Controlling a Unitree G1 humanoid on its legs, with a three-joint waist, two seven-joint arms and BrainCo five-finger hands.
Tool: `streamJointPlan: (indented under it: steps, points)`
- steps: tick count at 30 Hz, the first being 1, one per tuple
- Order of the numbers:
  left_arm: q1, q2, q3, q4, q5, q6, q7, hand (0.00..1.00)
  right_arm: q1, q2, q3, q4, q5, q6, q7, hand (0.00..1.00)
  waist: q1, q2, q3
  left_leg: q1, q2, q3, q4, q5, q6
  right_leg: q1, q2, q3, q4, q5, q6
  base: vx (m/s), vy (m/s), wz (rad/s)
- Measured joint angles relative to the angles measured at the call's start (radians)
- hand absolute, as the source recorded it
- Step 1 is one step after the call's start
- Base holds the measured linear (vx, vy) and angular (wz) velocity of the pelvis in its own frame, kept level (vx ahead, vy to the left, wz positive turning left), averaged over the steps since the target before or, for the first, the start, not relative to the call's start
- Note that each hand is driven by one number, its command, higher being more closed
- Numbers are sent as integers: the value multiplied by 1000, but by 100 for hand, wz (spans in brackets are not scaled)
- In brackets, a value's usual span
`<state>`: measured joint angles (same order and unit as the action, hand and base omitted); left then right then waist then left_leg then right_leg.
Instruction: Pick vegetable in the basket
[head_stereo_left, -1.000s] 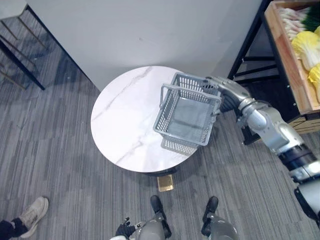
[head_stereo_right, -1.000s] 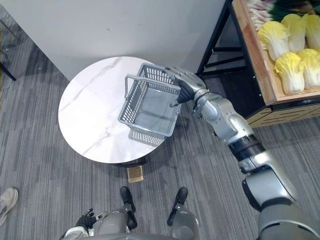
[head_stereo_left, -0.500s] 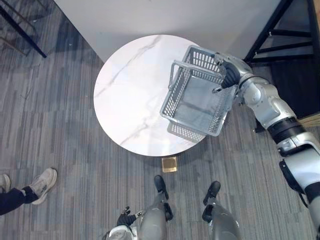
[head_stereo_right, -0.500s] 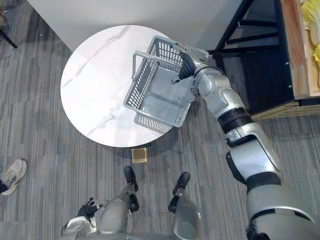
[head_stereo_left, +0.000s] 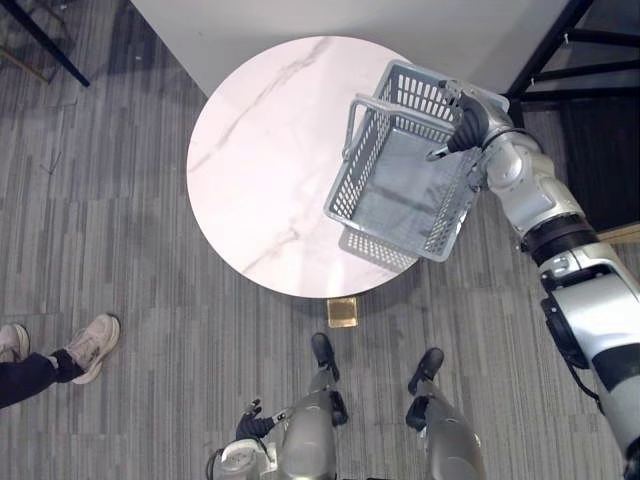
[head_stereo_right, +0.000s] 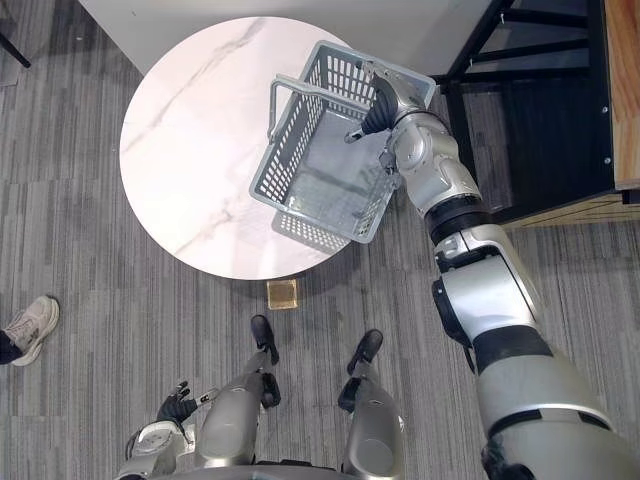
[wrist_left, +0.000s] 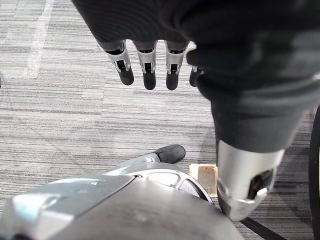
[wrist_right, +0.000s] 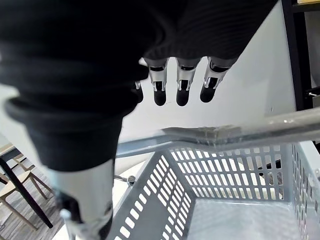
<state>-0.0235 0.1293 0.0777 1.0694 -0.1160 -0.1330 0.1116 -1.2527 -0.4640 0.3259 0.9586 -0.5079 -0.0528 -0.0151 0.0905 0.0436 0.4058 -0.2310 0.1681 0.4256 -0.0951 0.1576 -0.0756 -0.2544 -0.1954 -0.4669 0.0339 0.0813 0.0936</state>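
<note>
An empty grey plastic basket (head_stereo_left: 400, 190) stands on the round white marble table (head_stereo_left: 250, 150), jutting out over its right edge. My right hand (head_stereo_left: 468, 122) is at its far right rim, open at one handle. In the right wrist view that handle (wrist_right: 210, 135) crosses just under my open fingers (wrist_right: 181, 92), with the mesh walls and bare floor of the basket (wrist_right: 240, 210) beyond. The other handle (head_stereo_left: 352, 115) stands up on the basket's left side. My left hand (head_stereo_left: 250, 428) hangs low by my side, its fingers (wrist_left: 147, 65) relaxed over the carpet. No vegetable is in view.
A white wall (head_stereo_left: 300, 20) runs behind the table. A black shelf frame (head_stereo_left: 560, 40) stands at the upper right, with a wooden crate edge (head_stereo_right: 625, 100) beside it. A person's shoe (head_stereo_left: 92, 340) is at the lower left. A small tan block (head_stereo_left: 343, 312) lies on the carpet.
The camera has swung, so the crate of cabbages has left the picture. The basket, still at my right hand, has come a little further out past the table's right edge.
</note>
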Motion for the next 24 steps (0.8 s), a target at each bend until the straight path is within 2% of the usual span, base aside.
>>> streamJointPlan:
  steps: [13,14,24]
  points:
    - [-24,4,-47,-7,2,-10,5,0,-32,2,-42,79,7,5,-23,0,3,24,36,-16,-1,-4,0,4,2,-10,-2,-9,2,0,0,43,-1,2]
    - [-24,6,-53,-7,2,-11,7,0,-36,2,-42,79,7,5,-26,100,3,24,36,-20,-1,-4,0,4,2,-15,-2,-9,4,0,0,53,-5,0]
    - [-33,11,-81,-7,3,-10,24,0,-43,1,-43,83,7,4,-48,100,6,29,40,-28,-3,-6,0,6,2,-23,-5,-12,7,0,0,38,-3,0]
